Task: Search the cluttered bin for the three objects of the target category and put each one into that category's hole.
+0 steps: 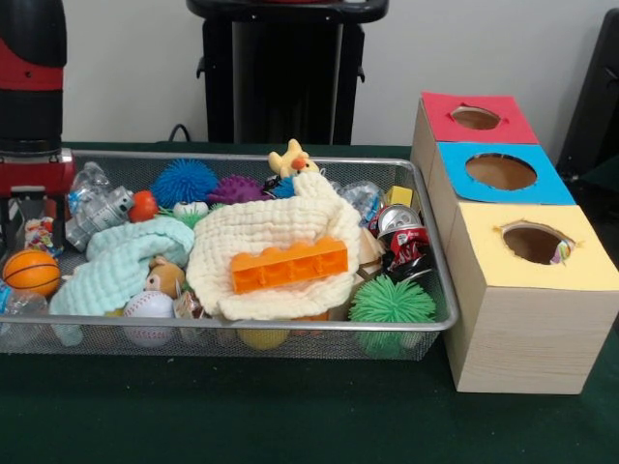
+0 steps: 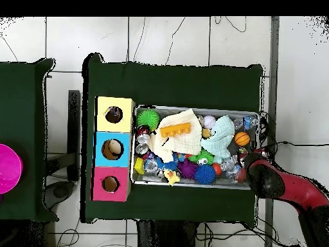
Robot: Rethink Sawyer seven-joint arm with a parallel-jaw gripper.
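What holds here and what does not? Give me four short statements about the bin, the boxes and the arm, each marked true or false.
1. The orange brick lies on the cream cloth. True.
2. The blue-topped box stands between the red-topped box and the yellow-topped box. True.
3. The green spiky ball sits in a box's hole. False: it lies in the bin, at the corner by the yellow-topped box.
4. The arm hangs over the boxes. False: it is at the bin's end away from them.
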